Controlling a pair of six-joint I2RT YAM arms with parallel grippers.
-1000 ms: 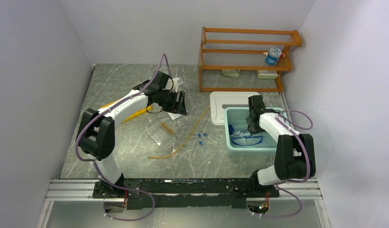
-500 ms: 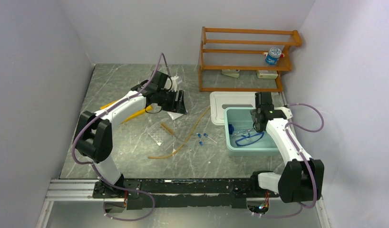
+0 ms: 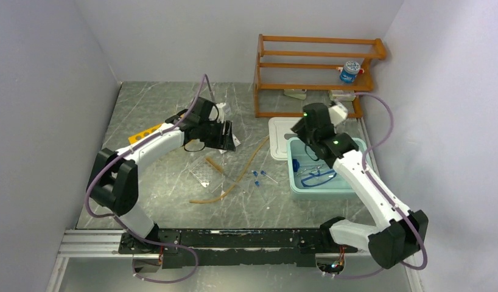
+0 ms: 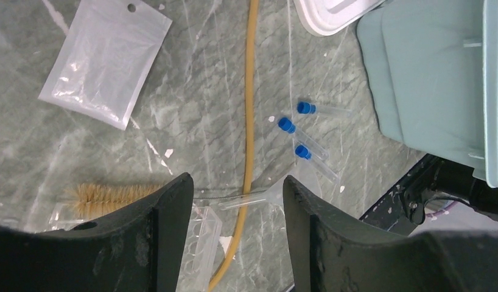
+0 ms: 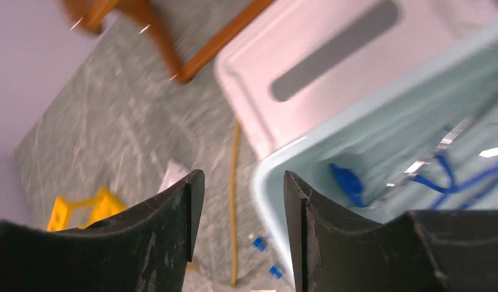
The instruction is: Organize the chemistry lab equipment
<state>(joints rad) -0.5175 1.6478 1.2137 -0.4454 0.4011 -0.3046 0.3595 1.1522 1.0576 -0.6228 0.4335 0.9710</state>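
Observation:
My left gripper point(image 3: 226, 135) point(image 4: 237, 190) hangs open and empty above the table's middle. Below it lie the tan rubber tube point(image 4: 249, 115) point(image 3: 248, 163), three blue-capped tubes point(image 4: 302, 131) point(image 3: 259, 176), a clear funnel point(image 4: 277, 193), the clear tray point(image 4: 201, 243) point(image 3: 207, 172), a bristle brush point(image 4: 112, 194) and the white packet point(image 4: 103, 61). My right gripper point(image 3: 302, 130) point(image 5: 239, 182) is open with nothing in it, over the far-left corner of the teal tub point(image 3: 322, 190) point(image 5: 295, 152). The blue-framed goggles point(image 3: 319, 177) point(image 5: 453, 176) lie inside the tub. The yellow rack point(image 3: 146, 132) point(image 5: 88, 210) sits behind the left arm.
The tub's white lid point(image 3: 280, 131) point(image 5: 319, 73) lies flat just behind the tub. The orange wooden shelf point(image 3: 313, 67) stands at the back right with a white-capped blue bottle point(image 3: 351, 70) on it. Walls close in on both sides.
My right gripper has risen out of the tub and swung back and left toward the lid; the goggles stay in the tub. The left gripper shifted slightly and its jaws narrowed a little.

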